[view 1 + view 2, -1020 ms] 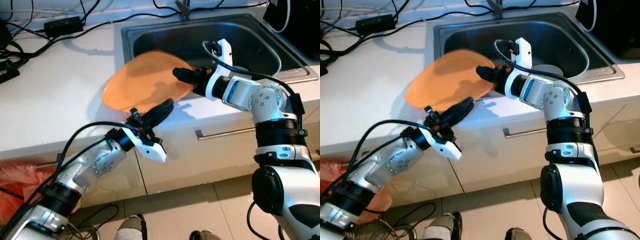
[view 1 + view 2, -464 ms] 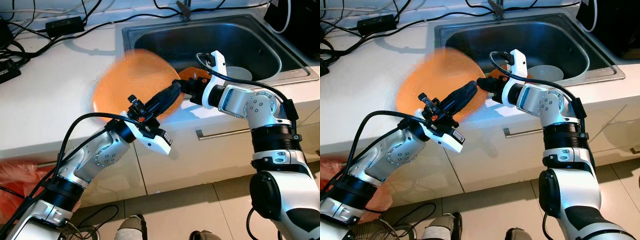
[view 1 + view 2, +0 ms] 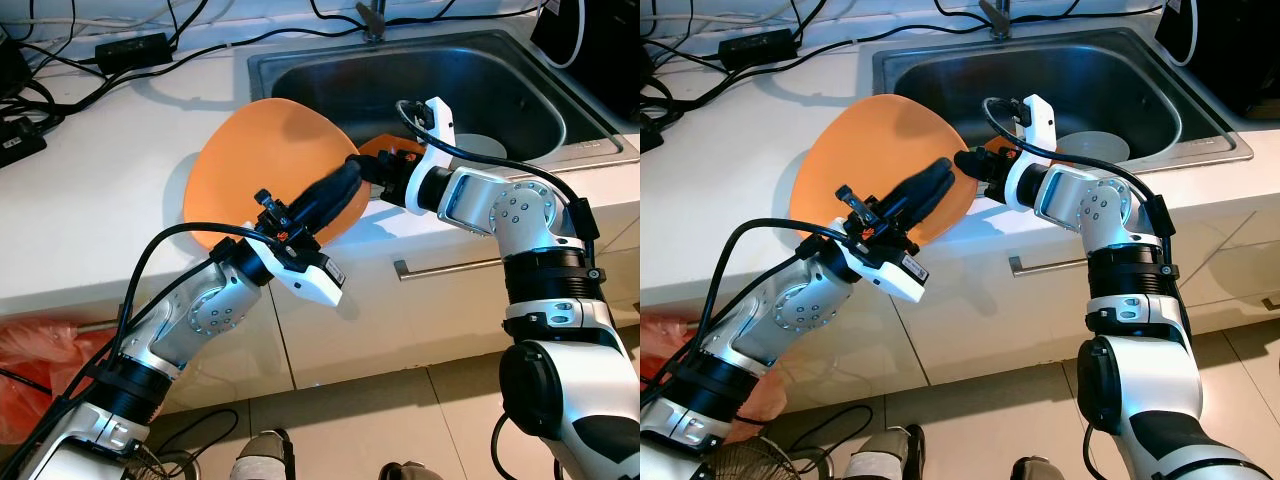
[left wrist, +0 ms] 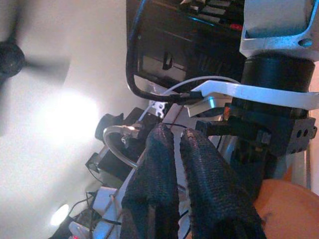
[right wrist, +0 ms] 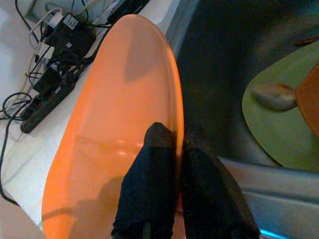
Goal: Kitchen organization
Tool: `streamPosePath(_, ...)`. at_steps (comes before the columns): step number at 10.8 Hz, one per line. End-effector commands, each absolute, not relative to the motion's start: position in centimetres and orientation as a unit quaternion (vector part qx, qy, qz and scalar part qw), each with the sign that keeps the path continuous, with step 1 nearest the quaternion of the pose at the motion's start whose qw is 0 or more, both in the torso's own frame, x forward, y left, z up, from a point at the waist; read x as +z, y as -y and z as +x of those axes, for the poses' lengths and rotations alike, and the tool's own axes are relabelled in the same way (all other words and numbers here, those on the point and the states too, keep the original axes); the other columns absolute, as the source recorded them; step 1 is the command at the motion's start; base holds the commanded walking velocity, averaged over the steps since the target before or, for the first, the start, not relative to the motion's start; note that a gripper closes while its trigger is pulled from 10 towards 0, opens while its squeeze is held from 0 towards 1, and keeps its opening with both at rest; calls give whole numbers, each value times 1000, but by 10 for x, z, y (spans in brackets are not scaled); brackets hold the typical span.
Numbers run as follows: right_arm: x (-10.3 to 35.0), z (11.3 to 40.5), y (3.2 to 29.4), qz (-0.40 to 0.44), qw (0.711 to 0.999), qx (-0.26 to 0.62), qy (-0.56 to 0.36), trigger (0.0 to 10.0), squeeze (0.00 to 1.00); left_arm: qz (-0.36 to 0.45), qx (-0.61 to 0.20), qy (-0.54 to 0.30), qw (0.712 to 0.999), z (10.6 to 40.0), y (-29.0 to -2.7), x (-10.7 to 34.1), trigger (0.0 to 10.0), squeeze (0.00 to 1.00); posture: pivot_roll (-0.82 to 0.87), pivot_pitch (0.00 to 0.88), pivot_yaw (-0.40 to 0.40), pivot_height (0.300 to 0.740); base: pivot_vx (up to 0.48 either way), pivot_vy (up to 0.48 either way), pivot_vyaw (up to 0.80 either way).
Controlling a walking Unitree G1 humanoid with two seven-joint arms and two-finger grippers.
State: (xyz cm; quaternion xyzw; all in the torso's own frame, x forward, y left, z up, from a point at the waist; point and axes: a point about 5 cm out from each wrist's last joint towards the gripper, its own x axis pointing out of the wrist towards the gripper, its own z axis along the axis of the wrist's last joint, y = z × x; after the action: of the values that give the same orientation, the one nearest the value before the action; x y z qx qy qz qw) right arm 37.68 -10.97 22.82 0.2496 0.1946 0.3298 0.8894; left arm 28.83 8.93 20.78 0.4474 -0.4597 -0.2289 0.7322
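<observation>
The plate is a smooth, glossy orange disc, thin at the rim and slightly dished, held tilted on edge above the white bench at the near left corner of the steel sink. Its broad face turns toward the robot and its long axis runs from the bench side across to the sink side. The right pincer is clenched on the plate's rim, one rough black finger on each face, with the disc stretching away ahead of it. The left pincer lies in front of the plate's lower face, its fingers pressed close together, holding nothing that can be made out. Beyond the right pincer, a flat green dish lies in the sink's dark basin.
</observation>
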Motion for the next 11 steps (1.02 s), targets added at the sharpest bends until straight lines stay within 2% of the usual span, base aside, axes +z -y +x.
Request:
streamPosePath(1,226,377,112,236,897,317,-199,0,0,437,-229,453,742,289,-93,209,10000,1000,177,138,42,740,0,0,0)
streamPosePath(2,225,378,112,236,898,315,-199,0,0,427,-224,447,753,291,-95,210,10000,1000,177,138,42,740,0,0,0)
streamPosePath(5,221,381,116,242,902,298,-196,0,0,322,-198,395,837,299,-101,220,10000,1000,180,140,43,740,0,0,0)
streamPosePath(8,220,387,122,287,909,252,-166,0,0,270,-153,371,875,304,-114,239,10000,1000,190,140,46,740,0,0,0)
streamPosePath(11,222,395,138,345,912,190,-116,0,0,232,-154,345,896,301,-117,241,10000,1000,191,139,56,740,0,0,0)
